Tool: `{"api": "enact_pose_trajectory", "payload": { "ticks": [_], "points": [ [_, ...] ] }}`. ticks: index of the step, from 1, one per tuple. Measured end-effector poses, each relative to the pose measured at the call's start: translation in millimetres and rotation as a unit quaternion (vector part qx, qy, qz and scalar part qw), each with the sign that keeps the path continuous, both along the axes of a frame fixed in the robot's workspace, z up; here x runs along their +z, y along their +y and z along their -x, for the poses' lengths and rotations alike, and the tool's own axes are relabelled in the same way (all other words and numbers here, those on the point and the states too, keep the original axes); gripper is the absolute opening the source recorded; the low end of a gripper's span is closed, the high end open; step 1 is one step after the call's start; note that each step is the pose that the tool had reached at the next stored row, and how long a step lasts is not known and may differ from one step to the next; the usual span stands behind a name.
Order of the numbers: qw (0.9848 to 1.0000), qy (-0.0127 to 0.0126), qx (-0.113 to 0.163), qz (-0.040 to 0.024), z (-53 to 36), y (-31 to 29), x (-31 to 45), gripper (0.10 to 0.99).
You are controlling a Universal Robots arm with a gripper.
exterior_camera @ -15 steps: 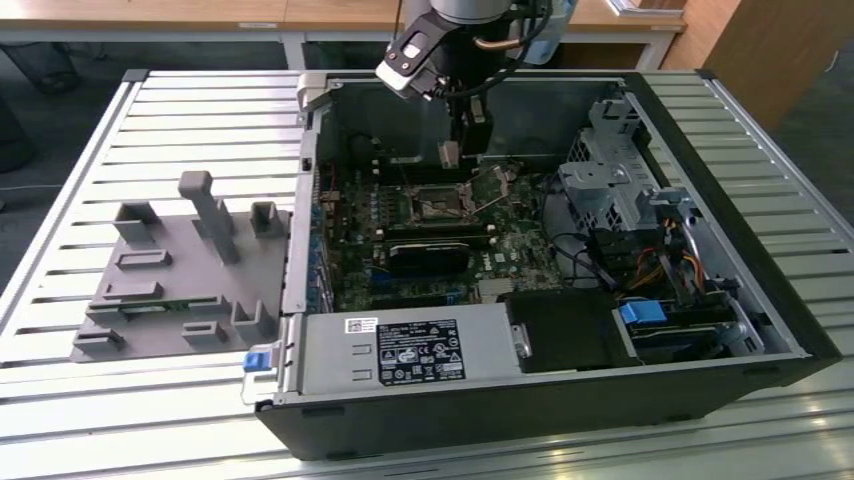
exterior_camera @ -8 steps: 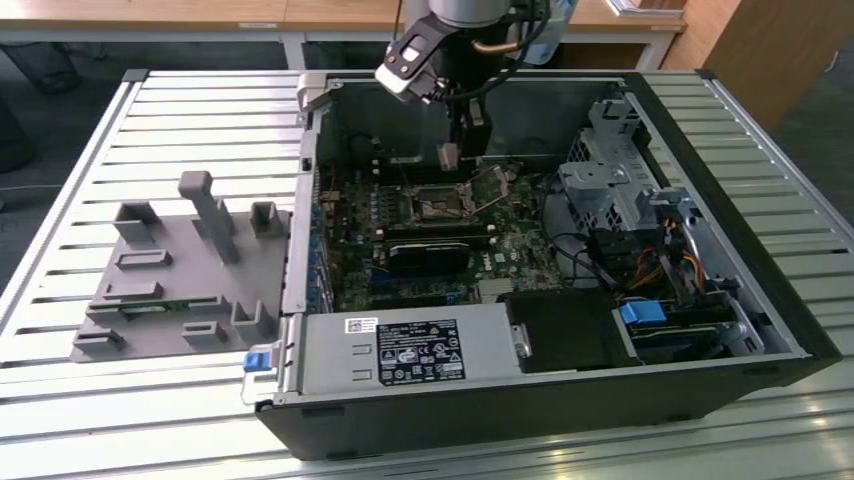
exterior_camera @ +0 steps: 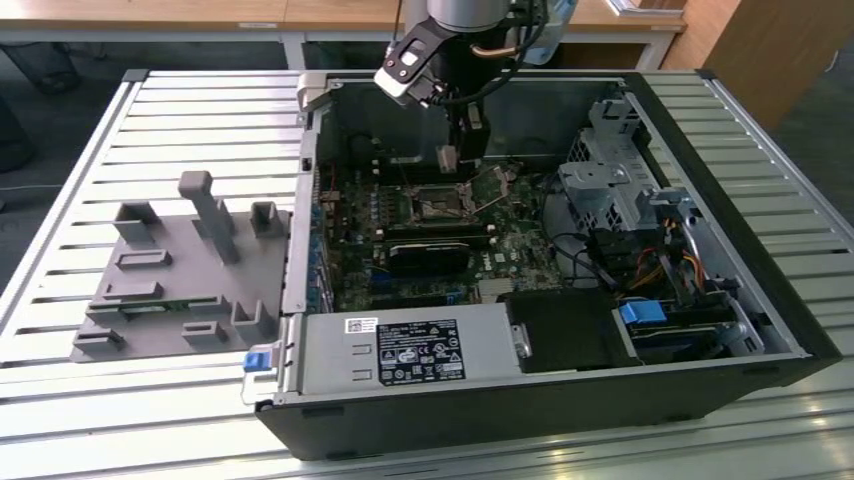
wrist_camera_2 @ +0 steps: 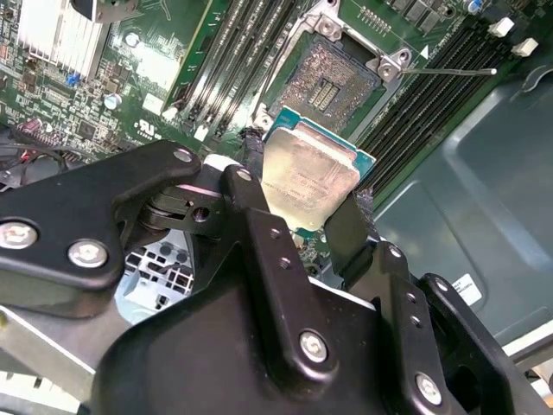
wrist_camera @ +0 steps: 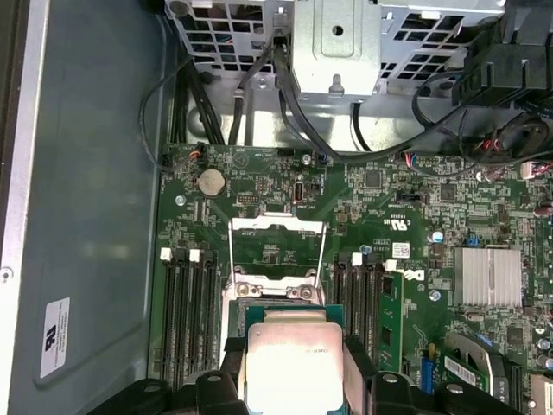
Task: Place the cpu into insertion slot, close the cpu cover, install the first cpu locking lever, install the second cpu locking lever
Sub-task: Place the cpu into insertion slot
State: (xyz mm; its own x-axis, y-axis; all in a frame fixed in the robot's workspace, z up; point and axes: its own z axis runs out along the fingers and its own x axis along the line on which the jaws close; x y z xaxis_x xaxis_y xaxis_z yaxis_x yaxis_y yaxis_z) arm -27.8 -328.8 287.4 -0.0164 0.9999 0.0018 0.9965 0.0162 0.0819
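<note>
My gripper (wrist_camera_2: 307, 186) is shut on the cpu (wrist_camera_2: 311, 177), a flat square chip with a silvery-beige top, held by two opposite edges between black fingers (wrist_camera_2: 251, 160). In the exterior view the gripper (exterior_camera: 451, 155) hangs inside the open computer case, a little above the insertion slot (exterior_camera: 437, 205). The slot (wrist_camera_2: 333, 78) is uncovered, its dark pin field showing just beyond the chip. In the first wrist view the cpu (wrist_camera: 294, 363) hides most of the slot, and the cpu cover (wrist_camera: 276, 223) stands swung open past it. A thin locking lever (wrist_camera_2: 449, 73) sticks out beside the slot.
Long black memory slots (wrist_camera_2: 233, 69) flank the socket on both sides. A black vented block (exterior_camera: 434, 255), a power supply (exterior_camera: 400, 350), a drive cage (exterior_camera: 614, 185) and loose cables (wrist_camera: 259, 78) crowd the case. A grey fixture (exterior_camera: 187, 270) lies on the slatted table.
</note>
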Motion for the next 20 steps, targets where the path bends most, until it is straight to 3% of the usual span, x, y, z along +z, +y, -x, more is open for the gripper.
{"api": "enact_pose_trajectory", "payload": {
  "ticks": [10,20],
  "points": [
    [1.0,0.0,-0.002,0.0,1.0,0.0,-4.5,0.533],
    [1.0,0.0,-0.002,0.0,2.1,0.3,-4.0,0.533]
  ]
}}
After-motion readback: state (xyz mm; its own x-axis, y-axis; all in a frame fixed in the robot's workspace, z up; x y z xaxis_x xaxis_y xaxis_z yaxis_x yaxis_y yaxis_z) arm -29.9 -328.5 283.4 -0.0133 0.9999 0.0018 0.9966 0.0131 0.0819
